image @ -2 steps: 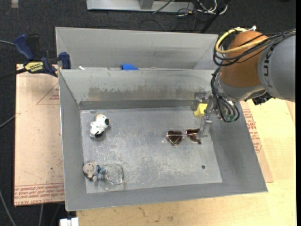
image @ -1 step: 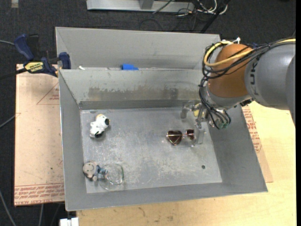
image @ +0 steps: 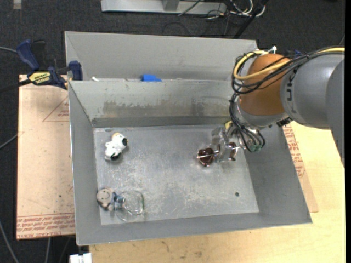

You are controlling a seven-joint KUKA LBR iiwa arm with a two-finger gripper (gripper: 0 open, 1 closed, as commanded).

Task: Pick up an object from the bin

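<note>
Inside the bin [image: 175, 189], the arm comes in from the right, with its tool [image: 226, 148] down in the right half of the floor, close to the far wall. A small rounded object [image: 206, 157] lies just left of the tool; whether the two touch cannot be told. Well apart, in the left half, a small toy animal [image: 115, 147] sits toward the far wall. In the near left corner a little figure [image: 103, 197] lies just beside a cup-like piece [image: 130, 205], which is on its right. A small block [image: 151, 78] rests behind the far wall's upper edge.
</note>
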